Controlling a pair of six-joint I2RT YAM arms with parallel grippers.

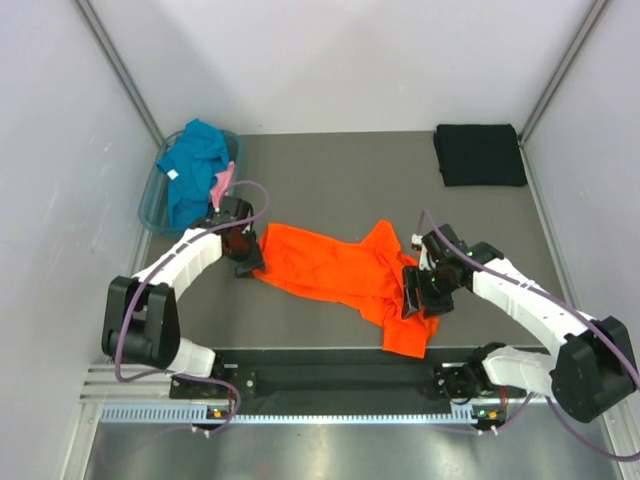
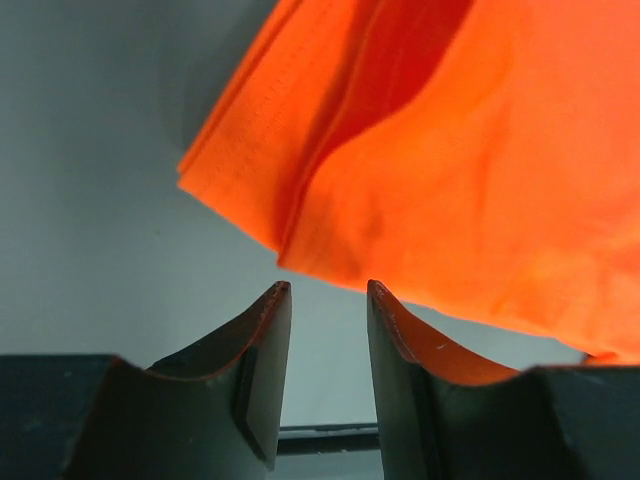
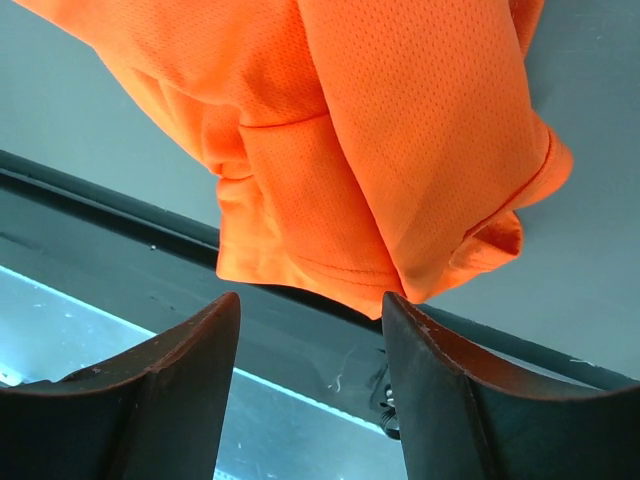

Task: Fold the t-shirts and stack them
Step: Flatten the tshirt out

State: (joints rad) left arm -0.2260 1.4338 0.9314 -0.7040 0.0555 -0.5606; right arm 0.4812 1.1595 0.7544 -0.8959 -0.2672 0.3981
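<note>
The orange t-shirt (image 1: 335, 268) lies crumpled and spread at the centre of the grey table (image 1: 340, 180). The left gripper (image 2: 328, 287) sits at its 9 o'clock edge, fingers parted with nothing between them and the hem just beyond the tips. The right gripper (image 3: 312, 298) sits at the shirt's 4 o'clock, fingers likewise spread and empty. A folded black t-shirt (image 1: 480, 155) rests at 1 o'clock. The teal t-shirt (image 1: 195, 165) and pink t-shirt (image 1: 224, 184) fill the plastic basket (image 1: 148, 205) at 10 o'clock.

Left arm (image 1: 185, 255): elbow bent, reaching inward.
Left pincer (image 2: 328, 290): jaws parted, gripping nothing.
Right arm (image 1: 530, 305): elbow bent, reaching inward.
Right pincer (image 3: 312, 300): jaws parted, apparently gripping nothing.
</note>
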